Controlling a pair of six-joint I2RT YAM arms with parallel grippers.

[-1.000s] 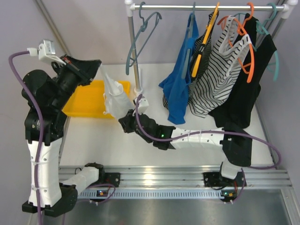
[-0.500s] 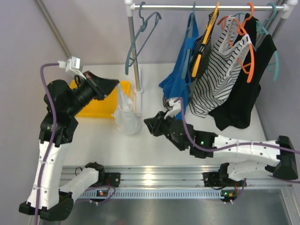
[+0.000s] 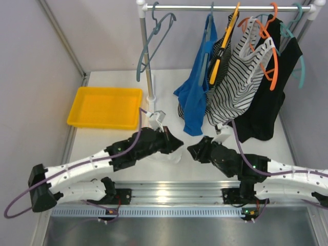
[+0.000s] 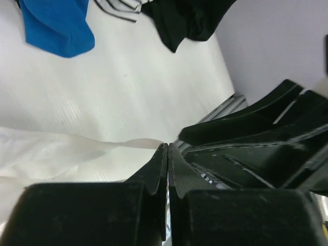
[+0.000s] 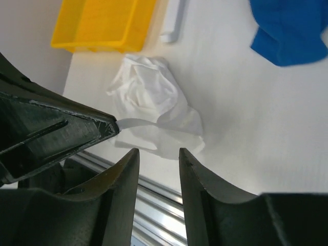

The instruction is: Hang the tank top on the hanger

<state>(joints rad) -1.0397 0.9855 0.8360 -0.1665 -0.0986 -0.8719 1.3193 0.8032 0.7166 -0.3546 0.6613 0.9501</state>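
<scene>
The white tank top (image 3: 169,155) lies crumpled on the table near the front edge. It also shows in the right wrist view (image 5: 154,100) and the left wrist view (image 4: 46,159). My left gripper (image 3: 178,143) is low over the table and shut on a thin strap of it (image 5: 134,123); its fingers (image 4: 168,145) are pressed together. My right gripper (image 3: 190,150) is open and empty just right of the garment, with its fingertips (image 5: 156,154) pointing at it. The grey-blue hanger (image 3: 154,41) hangs empty at the left end of the rail.
A yellow tray (image 3: 105,106) sits at the back left. The rack pole (image 3: 147,66) stands behind the garment. On the rail hang a blue top (image 3: 195,97), a striped top (image 3: 236,92), a black garment (image 3: 264,110) and orange hangers (image 3: 271,56). The metal front rail (image 3: 169,192) is close.
My left arm has swung down from high at the left to low over the table, bringing the tank top down near the front edge. My right gripper has drawn back rightward and nearer.
</scene>
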